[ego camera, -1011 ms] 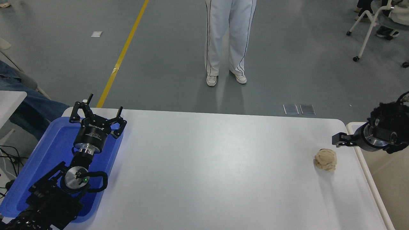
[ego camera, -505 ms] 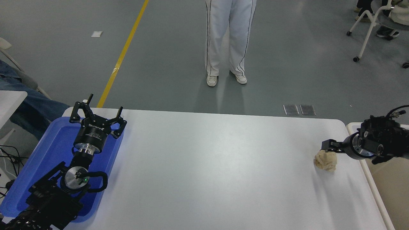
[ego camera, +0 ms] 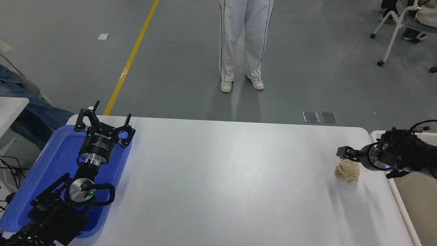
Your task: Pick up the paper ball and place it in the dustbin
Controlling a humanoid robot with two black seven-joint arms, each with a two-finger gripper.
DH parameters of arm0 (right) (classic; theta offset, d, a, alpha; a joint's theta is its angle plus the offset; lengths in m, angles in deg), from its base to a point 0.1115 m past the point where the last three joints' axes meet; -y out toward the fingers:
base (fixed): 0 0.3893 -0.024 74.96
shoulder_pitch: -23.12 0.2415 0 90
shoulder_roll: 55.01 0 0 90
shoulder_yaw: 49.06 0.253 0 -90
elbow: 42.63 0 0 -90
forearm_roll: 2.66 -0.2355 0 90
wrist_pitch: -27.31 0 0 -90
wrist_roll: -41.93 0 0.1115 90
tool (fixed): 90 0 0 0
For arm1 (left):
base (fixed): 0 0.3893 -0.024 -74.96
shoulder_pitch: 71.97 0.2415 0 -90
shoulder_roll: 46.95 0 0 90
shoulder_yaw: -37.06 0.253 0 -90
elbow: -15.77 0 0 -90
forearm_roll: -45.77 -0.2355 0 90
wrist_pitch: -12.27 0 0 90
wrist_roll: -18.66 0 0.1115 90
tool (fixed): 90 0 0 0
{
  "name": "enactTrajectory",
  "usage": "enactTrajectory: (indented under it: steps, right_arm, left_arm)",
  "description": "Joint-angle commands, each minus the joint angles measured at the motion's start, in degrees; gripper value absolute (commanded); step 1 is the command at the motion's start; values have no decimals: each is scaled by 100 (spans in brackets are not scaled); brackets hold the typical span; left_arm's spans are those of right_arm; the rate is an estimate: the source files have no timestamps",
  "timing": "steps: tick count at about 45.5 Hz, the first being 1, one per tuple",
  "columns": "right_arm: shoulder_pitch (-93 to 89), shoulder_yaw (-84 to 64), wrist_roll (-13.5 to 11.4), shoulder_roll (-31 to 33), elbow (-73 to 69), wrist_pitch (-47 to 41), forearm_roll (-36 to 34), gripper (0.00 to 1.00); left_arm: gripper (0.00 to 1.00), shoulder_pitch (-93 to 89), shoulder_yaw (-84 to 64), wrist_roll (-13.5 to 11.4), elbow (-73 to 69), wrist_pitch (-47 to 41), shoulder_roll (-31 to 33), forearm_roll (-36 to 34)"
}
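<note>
One white rectangular surface (ego camera: 218, 177) holds everything. The cream plastic dustbin (ego camera: 399, 194) is cut off at the right edge, beside the surface, ready to receive. The parked black left hand (ego camera: 102, 118) rests fingers apart over a blue tray (ego camera: 51, 164). The black right hand (ego camera: 344, 152) hovers just behind the crumpled beige paper ball (ego camera: 347, 171); its finger spread cannot be told.

White counter (ego camera: 222, 177) bears a blue tray (ego camera: 58, 160) at left edge and a paper ball (ego camera: 347, 171) near right edge.
</note>
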Motion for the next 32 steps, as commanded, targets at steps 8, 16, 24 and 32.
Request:
enactTrajectory:
  steps: [8, 16, 24, 32]
  right_arm:
    - [-340, 44, -9, -253, 262, 455, 59, 100]
    - [-384, 18, -9, -253, 315, 499, 340, 98]
    - [-436, 18, -9, -262, 315, 516, 586, 98]
    - [-524, 18, -9, -262, 315, 622, 622, 97]
  left_arm:
    - [100, -3, 0, 0, -3, 0, 0, 0]
    - [100, -3, 0, 0, -3, 0, 0, 0]
    - [100, -3, 0, 0, -3, 0, 0, 0]
    - [100, -3, 0, 0, 5, 0, 0, 0]
